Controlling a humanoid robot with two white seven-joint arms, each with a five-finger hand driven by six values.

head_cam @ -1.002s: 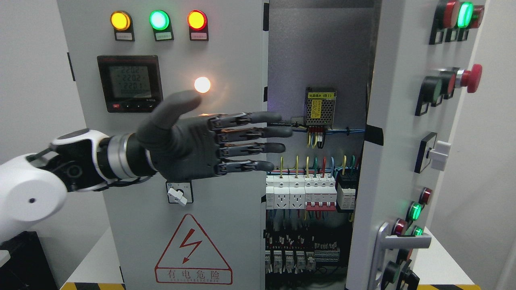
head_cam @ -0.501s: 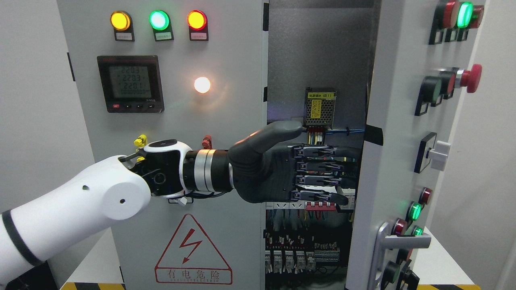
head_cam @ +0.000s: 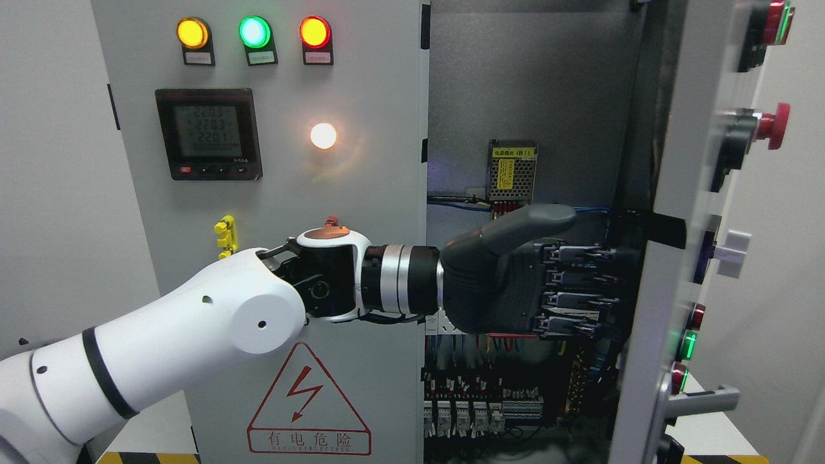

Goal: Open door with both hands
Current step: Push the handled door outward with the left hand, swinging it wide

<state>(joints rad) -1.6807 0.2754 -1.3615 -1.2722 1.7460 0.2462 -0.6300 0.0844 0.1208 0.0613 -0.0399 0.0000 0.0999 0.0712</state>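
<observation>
Head view: left hand (head_cam: 515,283) has pushed right door (head_cam: 670,258) wider.

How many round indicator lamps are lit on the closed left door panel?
4: yellow lamp, green lamp and red lamp along the top, white lamp beside the meter.

On the left cabinet door (head_cam: 361,96), the digital meter (head_cam: 208,134) shows three rows of digits, reading about 2203, 2203 and 2201; a fourth row beneath them is too small to read. Below the meter, near the door's bottom edge, a red-outlined warning triangle (head_cam: 309,399) carries a lightning bolt, and under it stand the characters 有电危险, with a line of tiny Latin letters that cannot be made out. Above the meter, small labels (head_cam: 258,57) under the three lamps are illegible. Right of the door, inside the cabinet, the yellow label (head_cam: 513,152) on the mesh-covered power supply ends in "(B1)"; its characters are blurred.
</observation>
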